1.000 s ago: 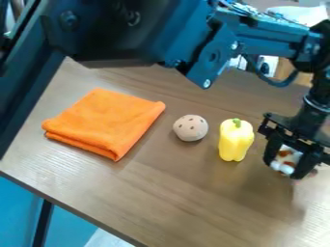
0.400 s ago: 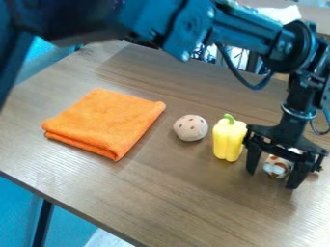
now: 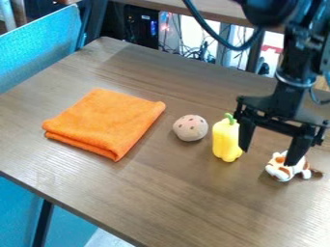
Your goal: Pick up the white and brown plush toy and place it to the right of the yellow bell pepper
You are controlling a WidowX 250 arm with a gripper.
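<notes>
From my station I saw a plain orange cloth (image 3: 104, 123) and a pinkish-beige ball (image 3: 191, 128) dotted with dark spots. The pepper (image 3: 226, 142) was yellow with a green stem (image 3: 229, 117). I made out orange-brown patches on a white toy (image 3: 281, 171), a black gripper (image 3: 268, 154), brown wood grain on the table (image 3: 174, 198) and a light-blue panel (image 3: 38, 50).

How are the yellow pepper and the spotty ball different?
The pepper is yellow with a green stem; the ball is pale with dark spots. The pepper is long and ridged, while the ball is round. Both sit on the brown table.
</notes>
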